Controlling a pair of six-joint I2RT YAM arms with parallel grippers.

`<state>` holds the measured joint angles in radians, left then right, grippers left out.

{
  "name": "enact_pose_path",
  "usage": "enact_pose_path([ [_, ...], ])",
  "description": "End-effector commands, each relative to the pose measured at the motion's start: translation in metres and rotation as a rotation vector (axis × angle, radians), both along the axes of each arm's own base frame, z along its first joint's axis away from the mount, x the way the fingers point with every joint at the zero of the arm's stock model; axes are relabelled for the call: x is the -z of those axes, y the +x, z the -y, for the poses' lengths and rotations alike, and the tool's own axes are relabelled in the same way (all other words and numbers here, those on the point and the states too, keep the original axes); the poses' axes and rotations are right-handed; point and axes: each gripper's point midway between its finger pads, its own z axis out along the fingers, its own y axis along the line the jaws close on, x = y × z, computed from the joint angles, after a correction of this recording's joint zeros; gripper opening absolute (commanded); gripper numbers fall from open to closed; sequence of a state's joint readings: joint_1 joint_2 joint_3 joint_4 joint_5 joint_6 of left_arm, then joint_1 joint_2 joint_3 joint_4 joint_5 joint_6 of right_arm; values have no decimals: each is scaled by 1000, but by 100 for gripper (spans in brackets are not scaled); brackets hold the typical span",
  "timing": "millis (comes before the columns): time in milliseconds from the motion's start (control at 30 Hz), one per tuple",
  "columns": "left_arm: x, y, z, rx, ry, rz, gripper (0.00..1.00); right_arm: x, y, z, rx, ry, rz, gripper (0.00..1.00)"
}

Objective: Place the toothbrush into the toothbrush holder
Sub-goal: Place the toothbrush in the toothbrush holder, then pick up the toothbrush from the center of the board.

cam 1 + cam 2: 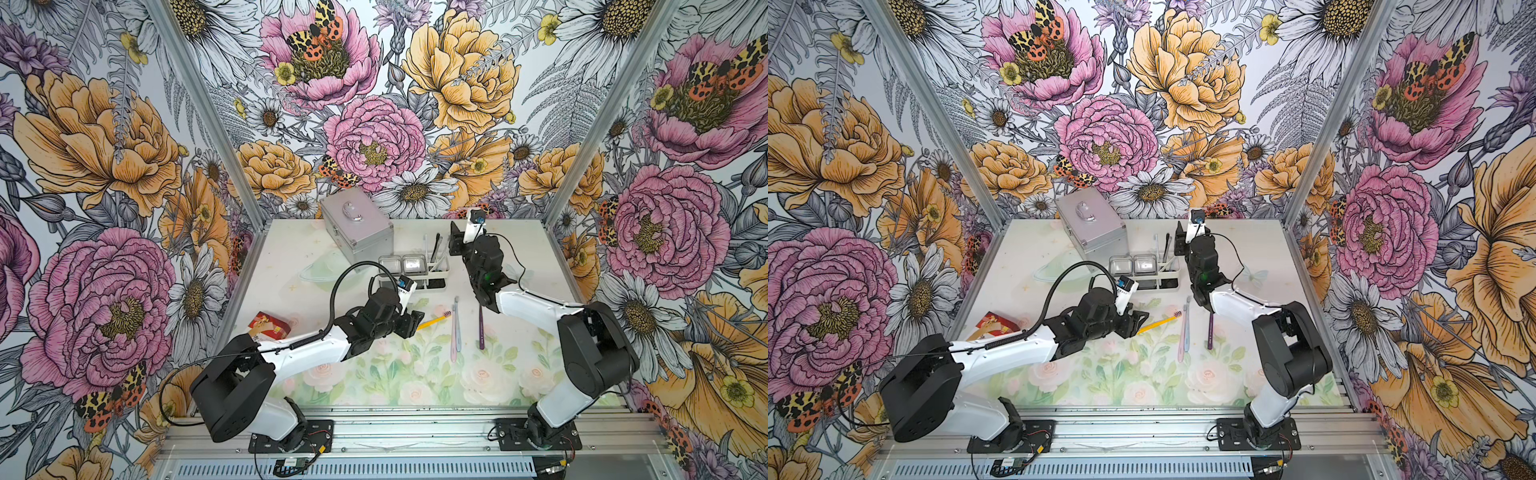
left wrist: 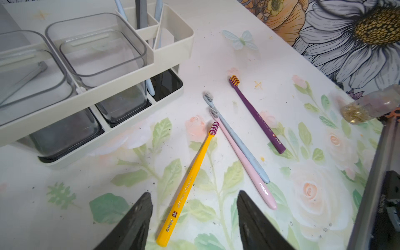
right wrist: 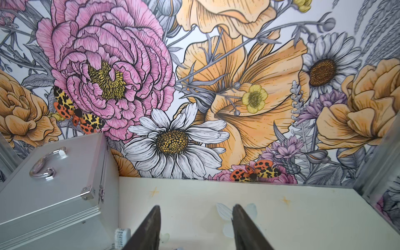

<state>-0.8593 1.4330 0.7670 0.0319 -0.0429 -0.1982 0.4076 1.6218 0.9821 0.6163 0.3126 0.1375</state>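
Toothbrushes (image 1: 437,247) stand in the toothbrush holder (image 2: 173,54); four more lie on the worktop (image 2: 65,205). Left gripper (image 2: 194,193), open, hovers above the yellow toothbrush (image 2: 188,184); right gripper (image 3: 195,207) gapes empty.

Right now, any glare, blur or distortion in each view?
In both top views, glare on the cups in the toothbrush holder, and the frame posts splay, wide-angle. Left wrist: toothbrushes sharp, left gripper out of focus. Right wrist: wallpaper sharp, right gripper blurred.

The toothbrush holder (image 2: 175,49) looks like matt cream plastic. Its cups (image 2: 101,54) are clear, glossy plastic, and the case (image 3: 54,194) is smooth brushed metal.
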Motion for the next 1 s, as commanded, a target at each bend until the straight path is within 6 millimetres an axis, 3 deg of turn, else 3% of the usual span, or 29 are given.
enact_pose_path([
  [0,5,5,-5,-40,144,48,64,-1,-9,13,66,-4,-39,54],
  [200,16,7,15,-12,356,141,65,-7,-37,42,162,-6,-79,56],
  [300,28,12,30,22,463,167,65,1,-66,74,237,66,-213,57],
  [367,34,15,39,41,499,176,65,5,-85,84,213,112,-250,58],
  [467,40,18,50,75,516,162,65,10,-111,93,179,132,-284,59],
  [500,57,17,52,96,553,135,65,11,-118,97,175,135,-299,59],
  [667,74,17,56,136,623,77,65,14,-144,105,135,167,-340,61],
  [967,90,19,43,130,619,-114,66,32,-159,108,92,194,-397,63],
])
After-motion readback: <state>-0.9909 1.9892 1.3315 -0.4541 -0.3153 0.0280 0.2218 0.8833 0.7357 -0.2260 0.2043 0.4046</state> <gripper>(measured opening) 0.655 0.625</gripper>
